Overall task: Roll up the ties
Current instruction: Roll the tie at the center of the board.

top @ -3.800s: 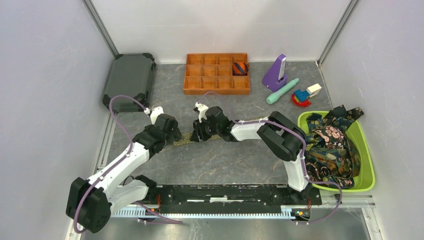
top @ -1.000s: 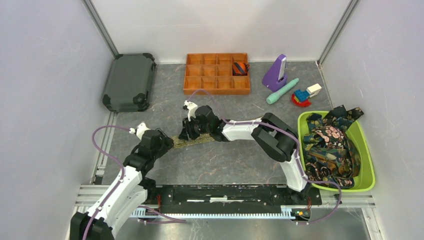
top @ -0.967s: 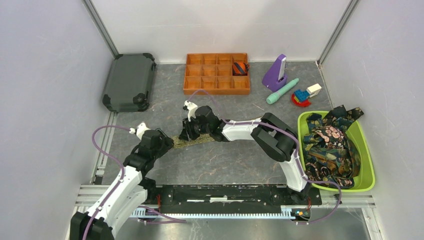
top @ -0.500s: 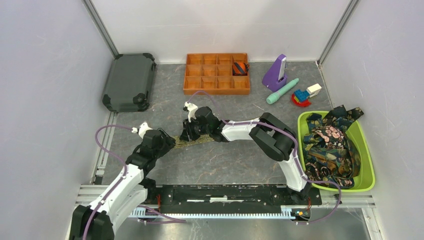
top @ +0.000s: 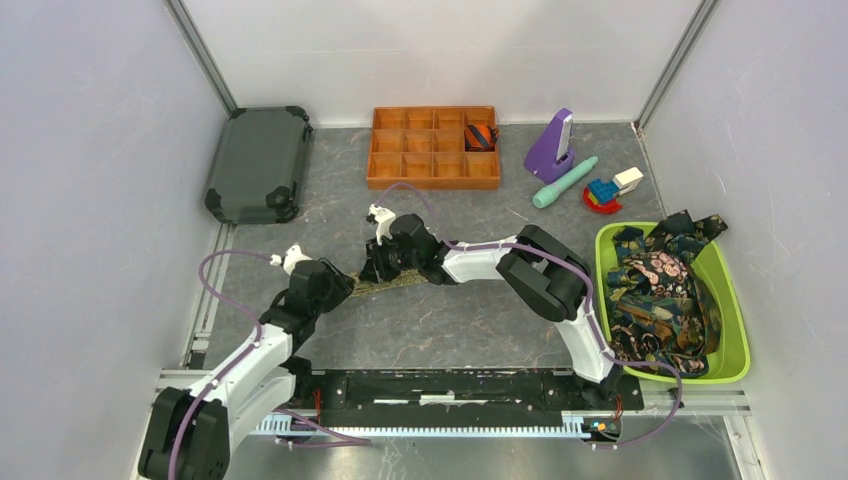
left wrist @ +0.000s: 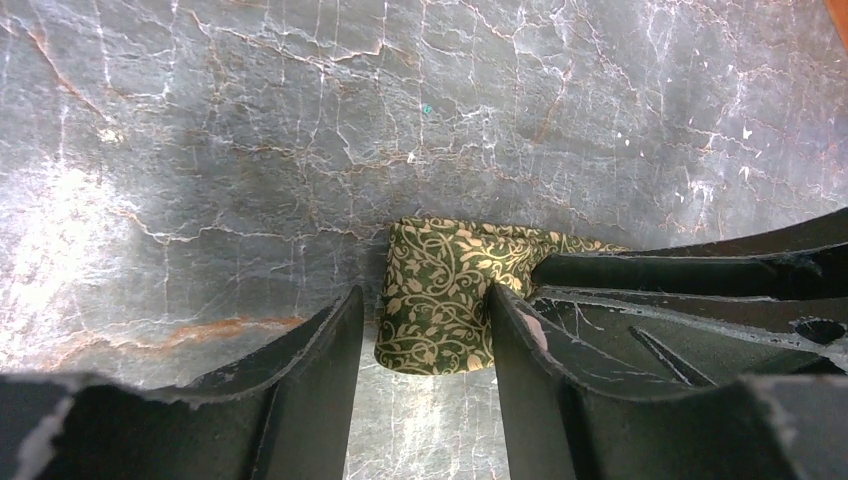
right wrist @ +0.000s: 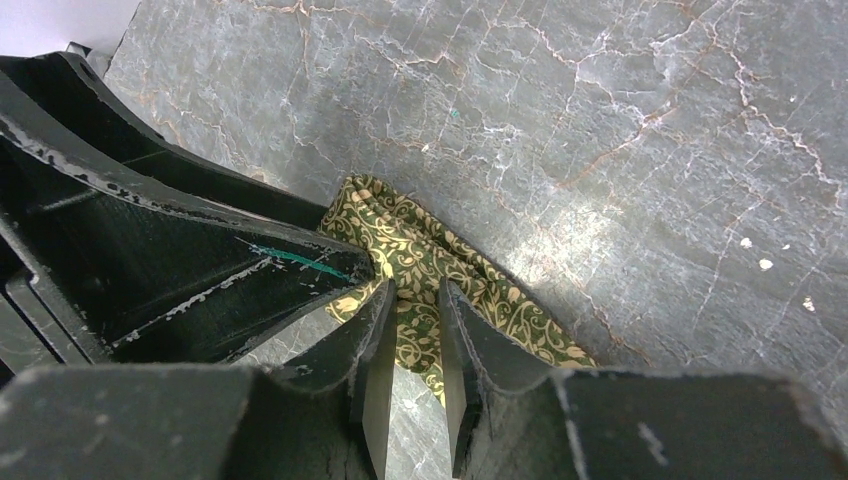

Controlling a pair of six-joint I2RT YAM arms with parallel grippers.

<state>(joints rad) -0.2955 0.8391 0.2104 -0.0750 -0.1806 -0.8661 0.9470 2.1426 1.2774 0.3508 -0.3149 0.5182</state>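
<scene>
An olive-green tie (top: 400, 283) with a gold vine print lies on the grey table between my two grippers. My left gripper (top: 335, 285) straddles its curled end (left wrist: 440, 300). The right finger (left wrist: 530, 350) touches the fabric, while a thin gap separates the left finger (left wrist: 310, 360) from it, so the jaws are open. My right gripper (top: 375, 268) is shut on the tie (right wrist: 415, 325), with the cloth pinched between its narrow fingertips (right wrist: 375, 340). More ties (top: 660, 290) fill the green bin. A rolled orange-navy striped tie (top: 481, 135) sits in the orange tray.
The orange compartment tray (top: 434, 168) stands at the back centre and a dark case (top: 258, 163) at the back left. A purple object (top: 550, 145), a teal stick (top: 564, 182) and toy blocks (top: 610, 190) lie back right. The green bin (top: 735, 345) stands at the right edge.
My left gripper has lowered a little, onto the tie's end, and its jaws have narrowed. The right gripper has moved a little left, still holding the tie.
</scene>
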